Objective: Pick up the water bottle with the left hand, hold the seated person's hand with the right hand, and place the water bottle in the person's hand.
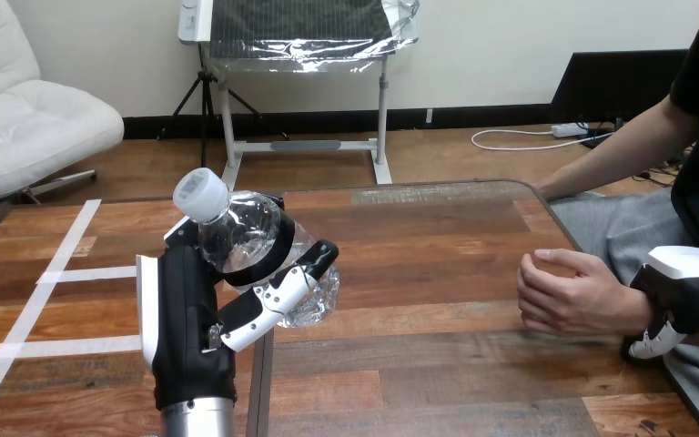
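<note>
Left hand (182, 305) rises closest to the camera at the lower left, on its silver forearm. Its fingers (268, 300) are curled under and round the water bottle (246, 228), clasping it above the surface (437, 273). The bottle is tilted: its long axis runs on a slant from the white cap (200, 193) at the upper left down to the base at the lower right. It is clear plastic, crinkled and dented, catching light along its folds.

Bare wood lies open between the bottle and the person's hand (569, 291), which is loosely closed at the surface's right edge, well apart from the bottle. The right hand (683, 282) is against the person's wrist at the view's right edge; whether it grips that wrist cannot be told. White tape lines (64, 273) cross the surface's left part.
</note>
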